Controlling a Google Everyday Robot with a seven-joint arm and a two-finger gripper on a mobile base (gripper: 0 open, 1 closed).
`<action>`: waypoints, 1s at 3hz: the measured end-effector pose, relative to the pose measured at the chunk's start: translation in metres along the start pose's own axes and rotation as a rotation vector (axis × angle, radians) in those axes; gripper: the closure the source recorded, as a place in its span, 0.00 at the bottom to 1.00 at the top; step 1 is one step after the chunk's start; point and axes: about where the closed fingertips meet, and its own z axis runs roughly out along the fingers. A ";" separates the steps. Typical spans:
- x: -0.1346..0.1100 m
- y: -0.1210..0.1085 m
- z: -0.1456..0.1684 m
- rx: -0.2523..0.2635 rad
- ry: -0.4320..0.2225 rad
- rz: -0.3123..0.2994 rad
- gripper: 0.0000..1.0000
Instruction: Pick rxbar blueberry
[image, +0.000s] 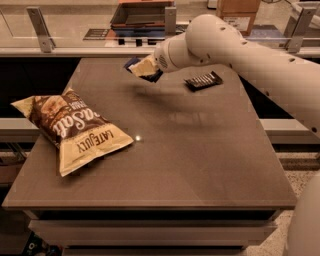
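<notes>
We find the chip bag (75, 127) lying on the table (200, 165). Behind the bag and to its right, our gripper (143, 67) is at the rxbar blueberry (131, 63). Farther right of the bag lies another bar (203, 81).

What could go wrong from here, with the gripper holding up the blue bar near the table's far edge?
1. The gripper covers most of the rxbar blueberry; only the wrapper's ends show, so the hold may be off-centre and slip.
2. The bar is held up close to the far edge of the table; a drop might send it off.
3. The dark bar lies just beside the arm, and a sweep could knock it.
</notes>
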 end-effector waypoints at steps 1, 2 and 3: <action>-0.023 -0.007 -0.016 0.021 -0.039 -0.019 1.00; -0.050 -0.013 -0.035 0.043 -0.102 -0.044 1.00; -0.070 -0.018 -0.053 0.069 -0.157 -0.070 1.00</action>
